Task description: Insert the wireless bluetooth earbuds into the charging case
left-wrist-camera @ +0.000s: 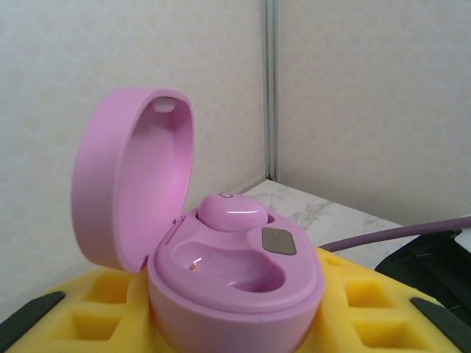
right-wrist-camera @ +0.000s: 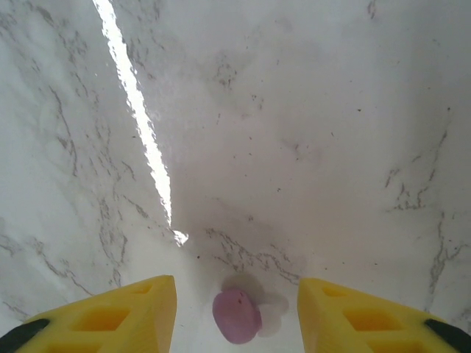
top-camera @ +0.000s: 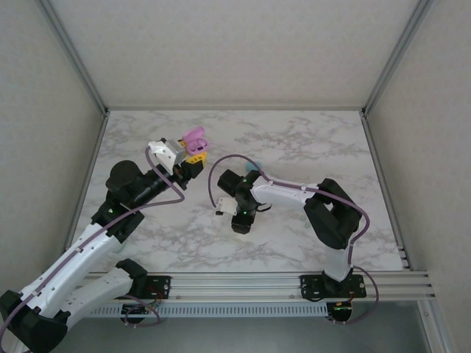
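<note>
My left gripper (top-camera: 193, 156) holds a pink charging case (left-wrist-camera: 235, 294) off the table, its yellow fingers (left-wrist-camera: 96, 312) pressed to both sides. The case's lid (left-wrist-camera: 132, 184) stands open to the left. One pink earbud (left-wrist-camera: 232, 212) sits in the far socket, and the near socket (left-wrist-camera: 235, 268) is empty. My right gripper (top-camera: 237, 217) points down at the table's middle. In the right wrist view it (right-wrist-camera: 237, 327) is open, with a pink-purple earbud (right-wrist-camera: 235, 316) lying on the marble between its yellow fingers (right-wrist-camera: 118, 316), touching neither.
The marble table (top-camera: 309, 147) is boxed in by pale walls with metal corner posts (top-camera: 77, 59). An aluminium rail (top-camera: 250, 283) runs along the near edge. A purple cable (top-camera: 217, 173) loops between the two grippers.
</note>
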Robot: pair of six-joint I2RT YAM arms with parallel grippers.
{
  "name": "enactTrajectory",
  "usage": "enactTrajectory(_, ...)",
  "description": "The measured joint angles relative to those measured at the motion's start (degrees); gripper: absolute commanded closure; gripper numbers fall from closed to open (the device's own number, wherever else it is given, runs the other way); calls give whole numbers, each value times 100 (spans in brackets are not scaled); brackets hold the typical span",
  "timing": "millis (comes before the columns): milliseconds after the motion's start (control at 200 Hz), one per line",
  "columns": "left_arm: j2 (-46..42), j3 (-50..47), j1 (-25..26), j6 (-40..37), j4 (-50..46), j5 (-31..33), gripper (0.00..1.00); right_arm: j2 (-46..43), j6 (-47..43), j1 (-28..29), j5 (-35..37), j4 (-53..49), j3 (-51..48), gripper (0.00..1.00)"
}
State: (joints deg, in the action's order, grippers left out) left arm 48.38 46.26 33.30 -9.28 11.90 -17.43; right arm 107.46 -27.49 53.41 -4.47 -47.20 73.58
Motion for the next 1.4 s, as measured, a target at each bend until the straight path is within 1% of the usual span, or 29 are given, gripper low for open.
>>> enactTrajectory(561, 114, 9, 0, 2, -22, -2, 67, 310, -219, 44, 234, 4, -11, 52)
enactTrajectory(716, 122, 9, 0, 2, -22, -2, 67, 321, -302, 55, 321, 4, -11, 55)
enactTrajectory(901, 122, 9, 0, 2, -24, -2, 67, 378, -295, 92, 501, 7, 24, 62)
enactTrajectory(1046, 122, 9, 0, 2, -24, 0, 67, 376, -184, 109, 566, 7, 28, 66)
enactTrajectory(1226, 155, 11, 0, 2, -24, -2, 67, 378, 116, 105, 623, 2, 57, 68)
enactTrajectory(1402, 188, 11, 0, 4, -26, -4, 67, 404, 601, -90, 511, -17, 94, 68)
